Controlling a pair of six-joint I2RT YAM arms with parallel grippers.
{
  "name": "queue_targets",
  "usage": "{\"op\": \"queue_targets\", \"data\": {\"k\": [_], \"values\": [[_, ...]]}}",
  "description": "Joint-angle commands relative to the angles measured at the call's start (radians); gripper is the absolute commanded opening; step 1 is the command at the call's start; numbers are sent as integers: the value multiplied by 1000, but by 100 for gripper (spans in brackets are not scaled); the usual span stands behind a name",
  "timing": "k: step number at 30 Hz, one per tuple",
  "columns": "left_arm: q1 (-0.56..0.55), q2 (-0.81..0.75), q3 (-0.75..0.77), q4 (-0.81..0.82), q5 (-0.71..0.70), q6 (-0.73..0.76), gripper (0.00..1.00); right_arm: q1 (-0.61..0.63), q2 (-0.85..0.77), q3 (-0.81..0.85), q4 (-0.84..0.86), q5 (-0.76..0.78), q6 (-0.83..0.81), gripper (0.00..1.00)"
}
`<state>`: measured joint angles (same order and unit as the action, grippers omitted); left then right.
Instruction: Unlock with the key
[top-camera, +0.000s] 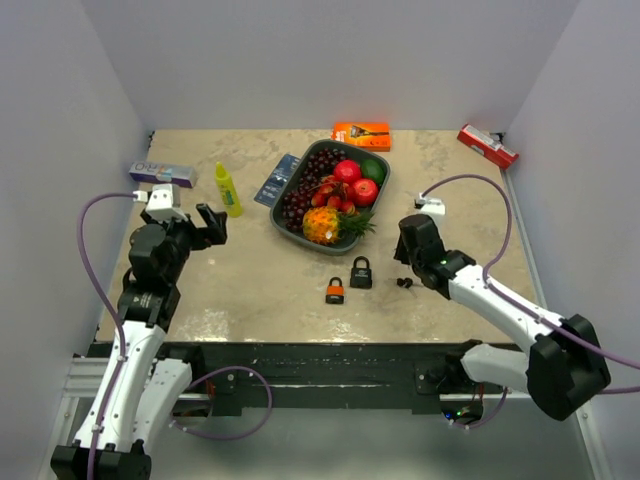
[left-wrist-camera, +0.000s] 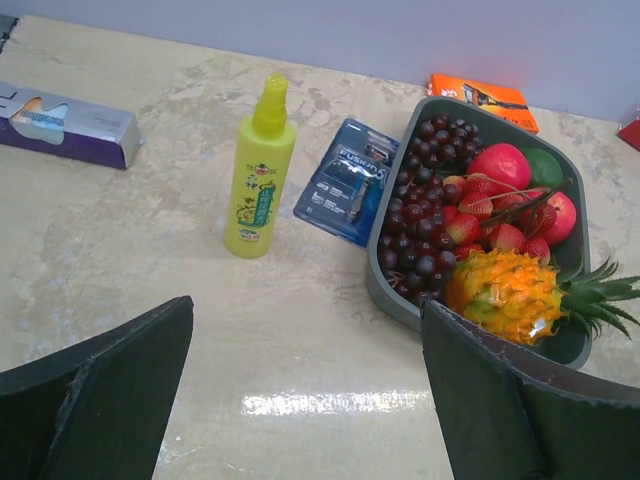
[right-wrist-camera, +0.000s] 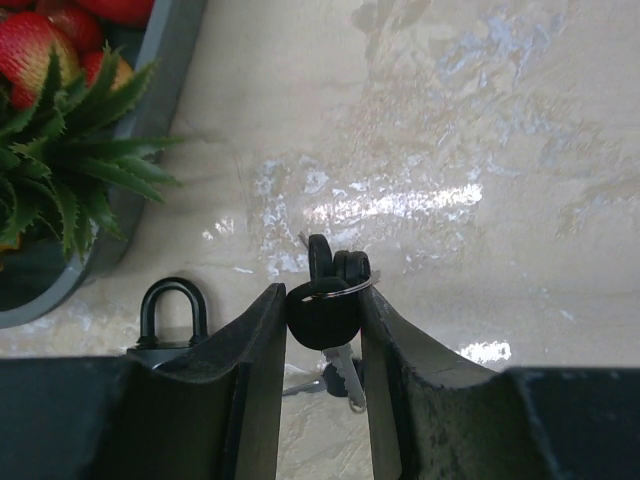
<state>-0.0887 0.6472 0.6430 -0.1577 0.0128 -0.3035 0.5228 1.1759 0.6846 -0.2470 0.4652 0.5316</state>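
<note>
A bunch of black-headed keys (right-wrist-camera: 322, 312) on a ring is pinched between the fingers of my right gripper (right-wrist-camera: 323, 300), with one silver blade hanging down below the head. In the top view the keys (top-camera: 403, 283) sit at that gripper (top-camera: 408, 276), just right of the black padlock (top-camera: 361, 272). An orange padlock (top-camera: 335, 291) lies next to the black one. In the right wrist view the black padlock's shackle (right-wrist-camera: 170, 315) shows just left of my left finger. My left gripper (top-camera: 210, 225) hovers wide open at the far left, nothing between its fingers (left-wrist-camera: 110, 390).
A grey tray (top-camera: 300, 232) of fruit stands behind the padlocks, its rim (right-wrist-camera: 165, 60) close to my right gripper. A yellow spray bottle (top-camera: 228, 190), a blue razor pack (top-camera: 272, 180), a purple box (top-camera: 160, 173), an orange box (top-camera: 361, 135) and a red box (top-camera: 487, 146) lie further back.
</note>
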Motion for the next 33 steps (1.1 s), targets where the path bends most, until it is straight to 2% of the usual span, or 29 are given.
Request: {"op": "queue_targets", "data": {"k": [1,4,9,14,15,16,19,26,29,33], "values": [[-6,9,-3,52,61,17,99,3,-56,36,31,44,-67,12],[-6,11,-9,73,142,29,99,3,-114,23,72,-23,-137,12],[-6,3,-39,180,331,44,99,5,-232,33,144,-313,-229,13],[-8,14,-71,300,573,24,97,5,-216,108,135,-613,-249,11],[-8,19,-78,329,617,0,97,2,-193,133,138,-729,-245,10],[-13,28,-95,363,709,-17,96,5,-182,142,143,-776,-236,10],[-46,55,-129,516,859,-103,95,11,-154,167,199,-907,-161,9],[-120,80,-166,705,912,-181,93,54,-130,184,382,-1011,2,7],[-129,83,-200,826,917,-253,93,75,-108,204,413,-1040,47,8],[-151,86,-226,892,882,-286,91,106,-99,233,423,-1050,67,9]]}}
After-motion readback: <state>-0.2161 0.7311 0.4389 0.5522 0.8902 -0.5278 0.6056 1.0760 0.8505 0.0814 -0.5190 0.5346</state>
